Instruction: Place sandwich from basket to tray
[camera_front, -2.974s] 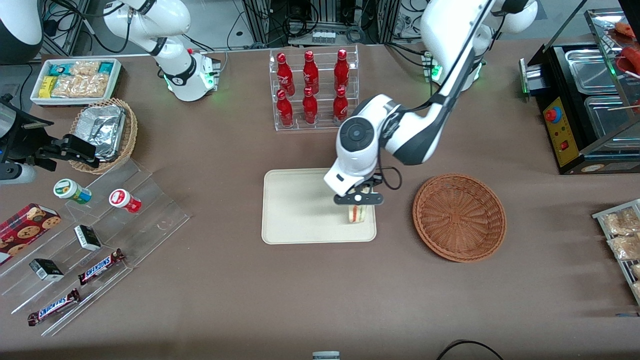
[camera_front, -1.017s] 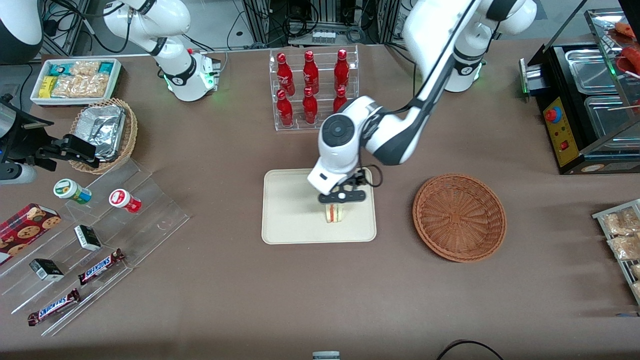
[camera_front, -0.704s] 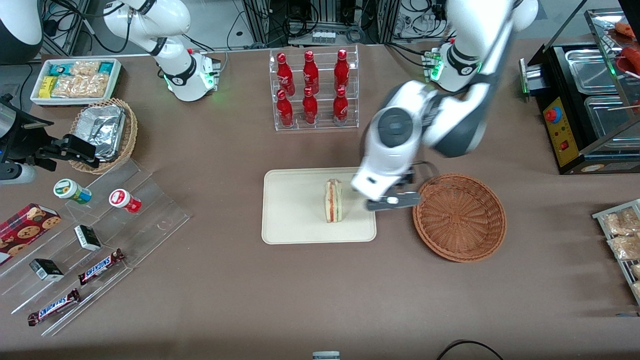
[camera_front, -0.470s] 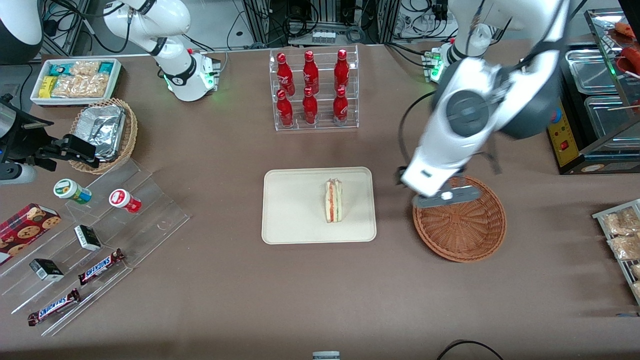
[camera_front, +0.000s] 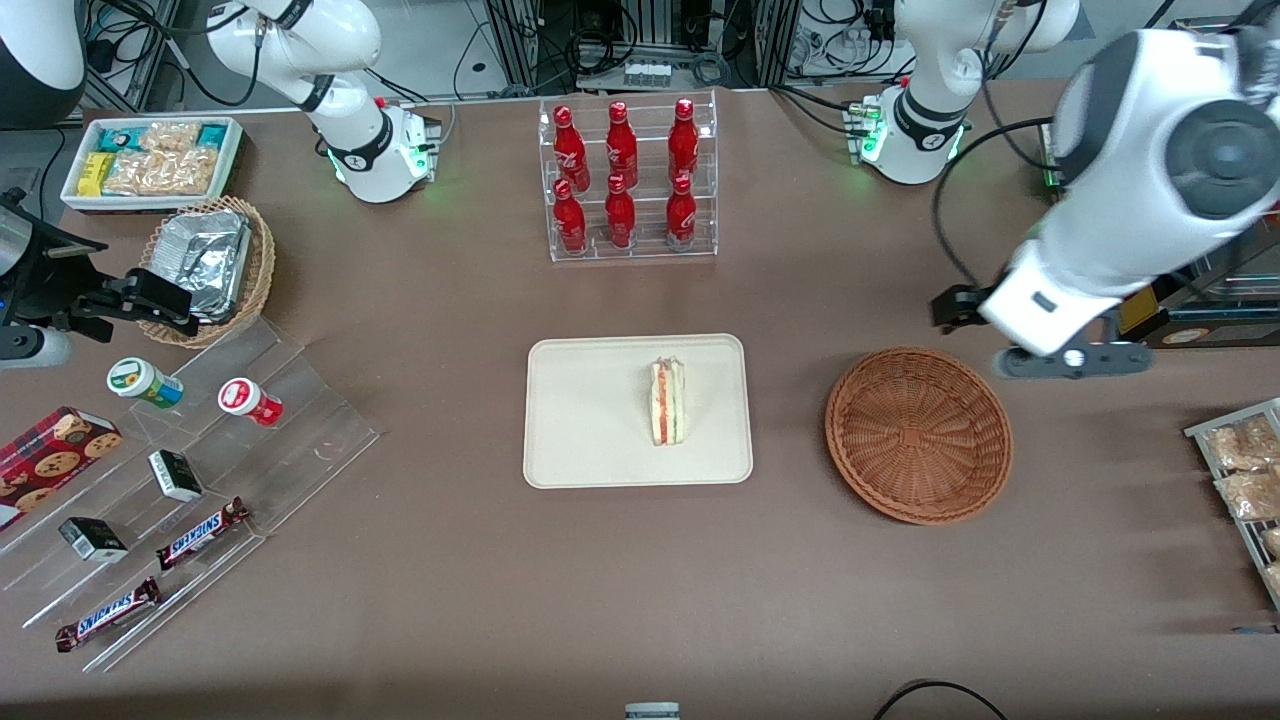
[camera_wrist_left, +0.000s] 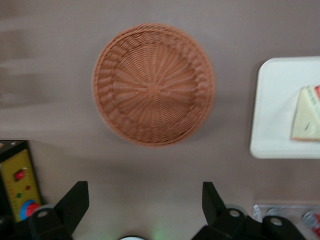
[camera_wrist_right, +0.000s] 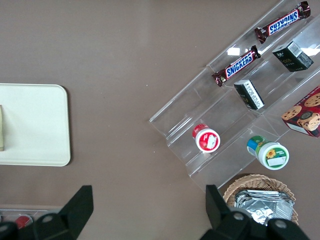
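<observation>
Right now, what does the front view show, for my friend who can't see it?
A sandwich stands on a cream tray mid-table, and the round brown basket beside it holds nothing. The robot's open claw hangs above the table near the basket, toward the working arm's end, holding nothing.

On my front feed I see a clear acrylic rack of red bottles (camera_front: 627, 180) standing on the brown table (camera_front: 420, 580). Toward the parked arm's end sit a white tub of snack packets (camera_front: 150, 160), a tan wicker basket with foil (camera_front: 210, 265), and stepped clear shelves with Snickers bars (camera_front: 200, 532).
</observation>
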